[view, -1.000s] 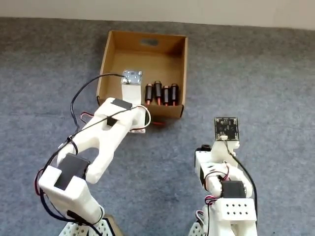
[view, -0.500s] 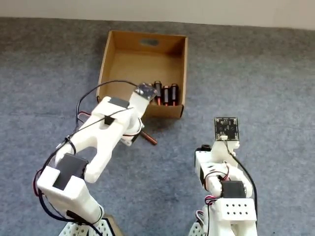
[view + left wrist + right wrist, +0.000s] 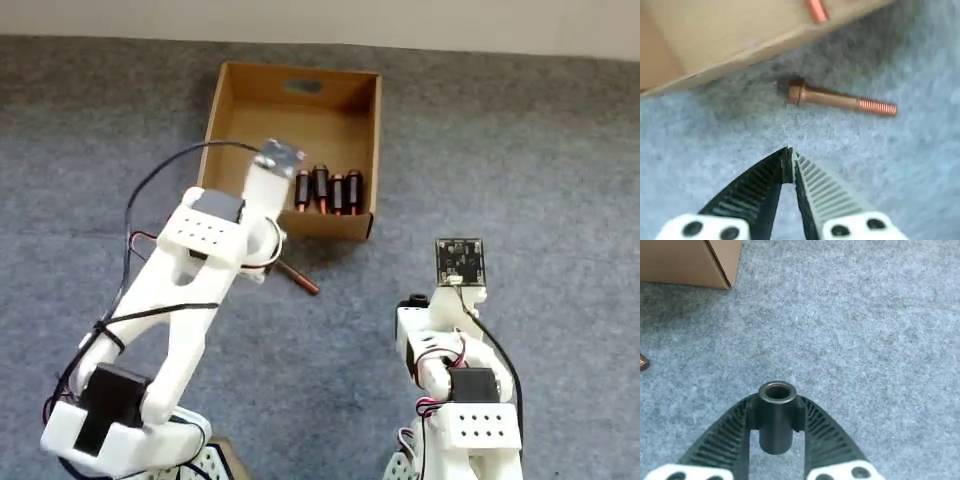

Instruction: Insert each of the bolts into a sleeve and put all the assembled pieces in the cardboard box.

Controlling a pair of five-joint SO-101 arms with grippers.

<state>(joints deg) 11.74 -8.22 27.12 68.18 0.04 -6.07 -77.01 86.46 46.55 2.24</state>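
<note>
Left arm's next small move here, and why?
Probably open the left gripper and lower it over the bolt. The gripper is shut and empty just short of the bolt, which lies loose on the carpet outside the box, while the right gripper holds an empty sleeve.

We record a desk (image 3: pixel 560 150) covered in grey, short-pile, carpet-like fabric, evenly lit. Beyond its far edge runs a plain pale band (image 3: pixel 320 18), wall or floor undetermined.
</note>
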